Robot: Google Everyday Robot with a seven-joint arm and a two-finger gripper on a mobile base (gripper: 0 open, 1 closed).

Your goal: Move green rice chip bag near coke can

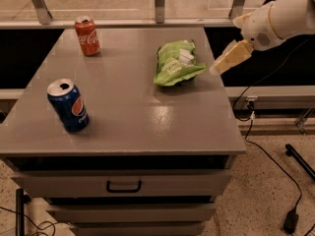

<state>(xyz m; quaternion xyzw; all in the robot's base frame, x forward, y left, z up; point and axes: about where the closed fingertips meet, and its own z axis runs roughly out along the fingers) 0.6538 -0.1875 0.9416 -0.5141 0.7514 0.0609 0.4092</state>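
At the left front of the desk (147,127): blue Pepsi can (68,105), upright, no part in the task.
Coke can (87,36): upright near the far left corner, well apart from the bag.
Green rice chip bag (176,63): lying flat toward the far right edge, untouched, not yet near the coke can.
End effector (227,60): past the desk's right edge, just beside the bag, holding nothing; fingers wide apart.
Done: apparently nothing beyond the approach.
Left: grasp the bag, carry it leftward across the desk, set it down beside the coke can.
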